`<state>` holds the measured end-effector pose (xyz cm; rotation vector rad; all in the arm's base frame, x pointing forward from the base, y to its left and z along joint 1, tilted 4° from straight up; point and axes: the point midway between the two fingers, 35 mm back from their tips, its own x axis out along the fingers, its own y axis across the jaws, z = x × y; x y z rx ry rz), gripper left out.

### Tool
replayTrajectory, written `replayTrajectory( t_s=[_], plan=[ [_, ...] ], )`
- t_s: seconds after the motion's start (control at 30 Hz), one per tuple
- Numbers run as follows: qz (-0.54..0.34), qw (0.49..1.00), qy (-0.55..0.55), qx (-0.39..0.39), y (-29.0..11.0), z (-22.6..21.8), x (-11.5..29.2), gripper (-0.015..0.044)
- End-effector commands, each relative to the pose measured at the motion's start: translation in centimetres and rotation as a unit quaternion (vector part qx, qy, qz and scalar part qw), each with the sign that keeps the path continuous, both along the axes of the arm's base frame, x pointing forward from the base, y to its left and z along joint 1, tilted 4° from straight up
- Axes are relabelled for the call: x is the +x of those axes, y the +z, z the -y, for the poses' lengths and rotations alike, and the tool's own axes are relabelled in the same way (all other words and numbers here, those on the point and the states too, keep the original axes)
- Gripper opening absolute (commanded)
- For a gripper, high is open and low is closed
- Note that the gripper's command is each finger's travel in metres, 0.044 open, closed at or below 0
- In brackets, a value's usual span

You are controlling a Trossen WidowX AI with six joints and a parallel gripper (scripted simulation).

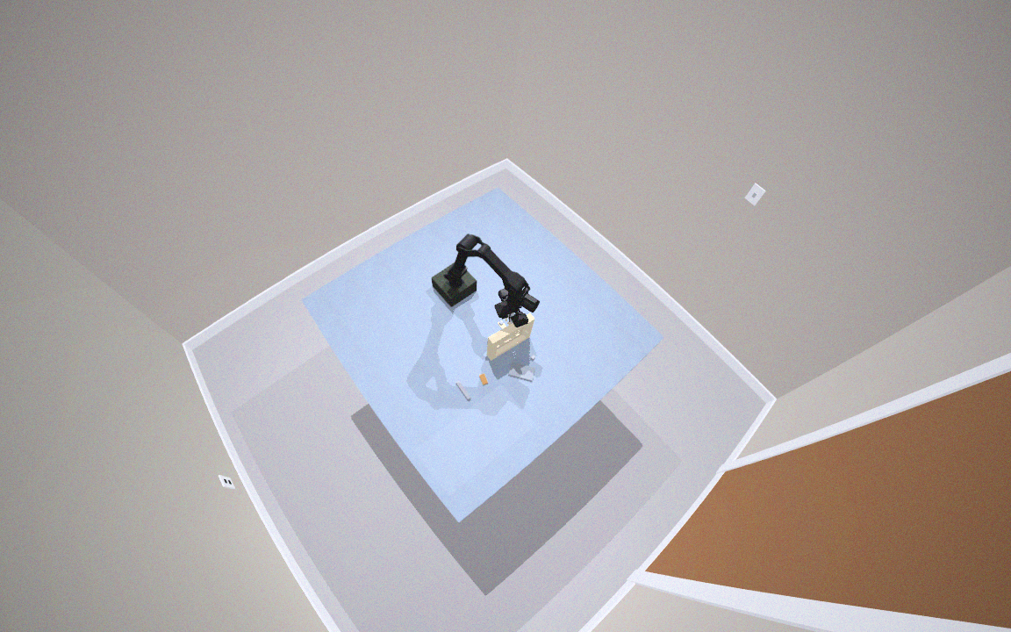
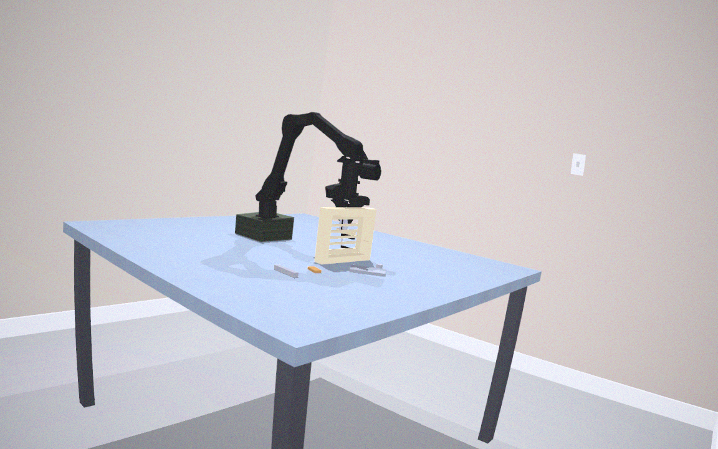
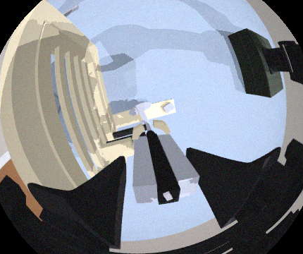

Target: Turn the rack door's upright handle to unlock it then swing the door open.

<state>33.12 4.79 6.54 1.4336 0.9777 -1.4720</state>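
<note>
- Handle [image 3: 144,180]: upright grey block with a black strip, standing between the fingers [image 1: 519,319] [image 2: 351,199] with a visible gap on either side. Too small to pick out in the other views.
- Handling guess: stiff, light to turn, maybe slippery on flat faces. Best hold was across both grey sides, squeezed evenly, below the top end.
- Fingers: partway open, roughly past half, holding nothing. Squeeze not made.
- Slatted frame [image 1: 498,346] [image 2: 323,235] [image 3: 21,116]: upright, close beside the handle. Couldn't tell the door's angle.
- Arm [image 1: 498,263] [image 2: 331,133] [image 3: 296,63]: arched over from its base, wrist down, fingers pointing down behind the frame in the exterior view.
- Orange block [image 1: 483,379] [image 2: 314,269] and grey bar [image 1: 462,391] [image 2: 285,271] lay on the table [image 1: 446,463] [image 2: 295,312] [image 3: 194,74], well apart from the fingers.
- Next call: centre, squeeze, then twist. Main risk was knuckles clipping the frame.
</note>
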Motion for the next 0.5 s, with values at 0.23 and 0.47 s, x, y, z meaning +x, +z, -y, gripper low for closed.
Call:
replayTrajectory(
  t_s=[0.23, 0.47],
  plan=[
    [-0.001, 1.0, -0.005, -0.003, -0.1, 0.26, -0.05, 0.0192],
    [-0.001, 1.0, -0.005, -0.003, -0.1, 0.26, -0.05, 0.0145]
  ],
)
